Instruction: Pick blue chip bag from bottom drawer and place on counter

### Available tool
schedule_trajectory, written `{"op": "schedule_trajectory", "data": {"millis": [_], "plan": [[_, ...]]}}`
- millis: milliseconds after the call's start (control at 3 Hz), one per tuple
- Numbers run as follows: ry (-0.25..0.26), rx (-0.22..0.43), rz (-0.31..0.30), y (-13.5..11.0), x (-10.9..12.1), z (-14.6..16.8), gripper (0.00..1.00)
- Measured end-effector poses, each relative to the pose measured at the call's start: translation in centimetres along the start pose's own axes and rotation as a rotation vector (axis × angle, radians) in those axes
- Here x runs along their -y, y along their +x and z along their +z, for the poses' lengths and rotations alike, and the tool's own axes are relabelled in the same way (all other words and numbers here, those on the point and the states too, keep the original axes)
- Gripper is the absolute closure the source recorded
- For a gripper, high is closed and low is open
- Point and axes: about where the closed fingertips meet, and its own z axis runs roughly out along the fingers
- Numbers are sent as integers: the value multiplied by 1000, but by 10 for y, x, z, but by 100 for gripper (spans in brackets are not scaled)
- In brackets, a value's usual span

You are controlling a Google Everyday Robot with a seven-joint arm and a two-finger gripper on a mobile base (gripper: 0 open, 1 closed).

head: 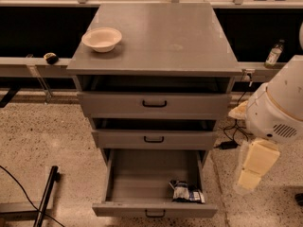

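The blue chip bag [187, 193] lay in the near right corner of the pulled-out bottom drawer [142, 179]. The gripper [249, 176] hung to the right of the drawer, apart from it, and its state could not be told. A cream bowl [102, 38] sat at the far left of the counter [180, 37].

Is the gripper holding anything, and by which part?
Nothing is held. The cream gripper hangs beside the open grey bottom drawer; the wrinkly dark blue chip bag lies inside it, apart.

Matte counter [189, 37], foil chip bag [187, 193] (glossy), plastic end effector [248, 178] at right
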Motion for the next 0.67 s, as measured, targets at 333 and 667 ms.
{"op": "schedule_trajectory", "data": {"millis": [333,667], "plan": [[-22,53,-37,-25,20,39,0],[-59,147,-49,-46,28,112,0]]}}
